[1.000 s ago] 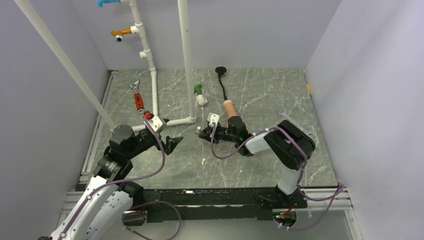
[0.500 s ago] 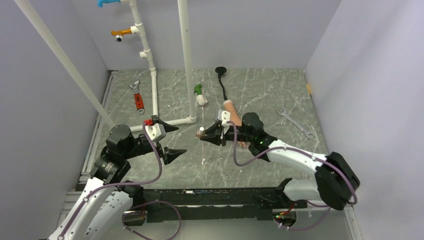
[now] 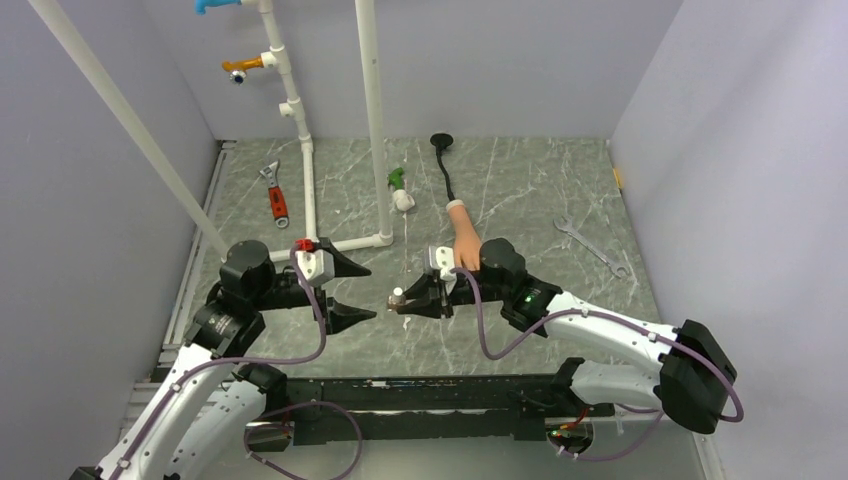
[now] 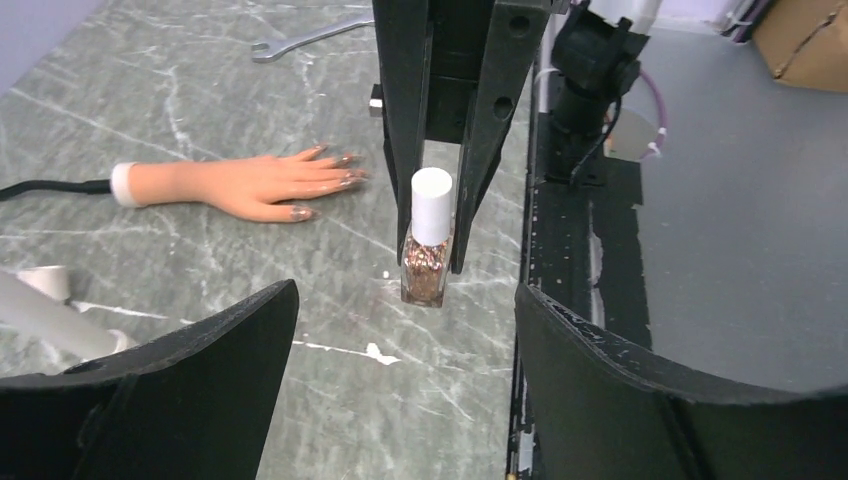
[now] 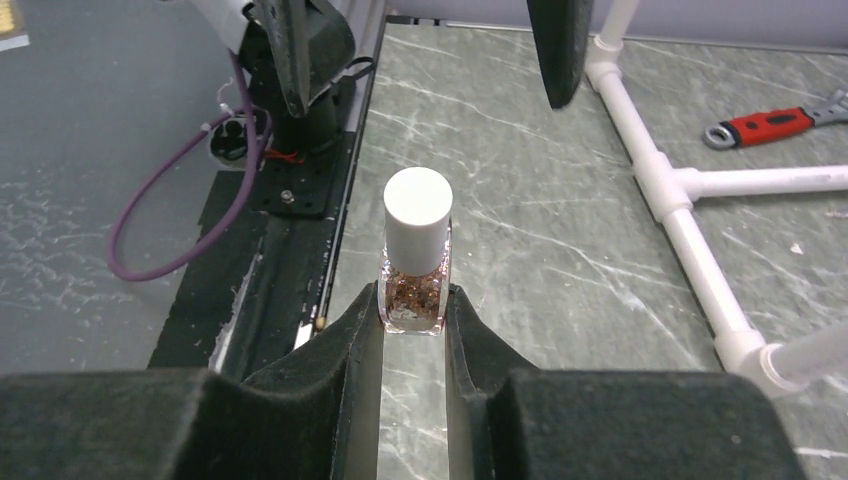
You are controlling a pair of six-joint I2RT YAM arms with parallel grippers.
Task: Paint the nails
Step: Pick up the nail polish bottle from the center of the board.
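Right pincer (image 5: 413, 300) clenched on white-capped polish bottle (image 4: 428, 240), coppery glitter inside; left pincer (image 3: 368, 292) released, spread wide.

right jaws | polish bottle (image 3: 398, 296) carried nearer, toward left jaws | elbow (image 3: 700, 375) swung rightward

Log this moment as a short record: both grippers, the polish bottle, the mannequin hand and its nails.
right gripper: shut on the polish bottle, fingers on its glass body
left gripper: open, facing the bottle, not touching it
polish bottle: upright, white cap on, held out toward the left gripper
mannequin hand: lying flat on the table, no gripper on it
nails: visible, look painted, glittery
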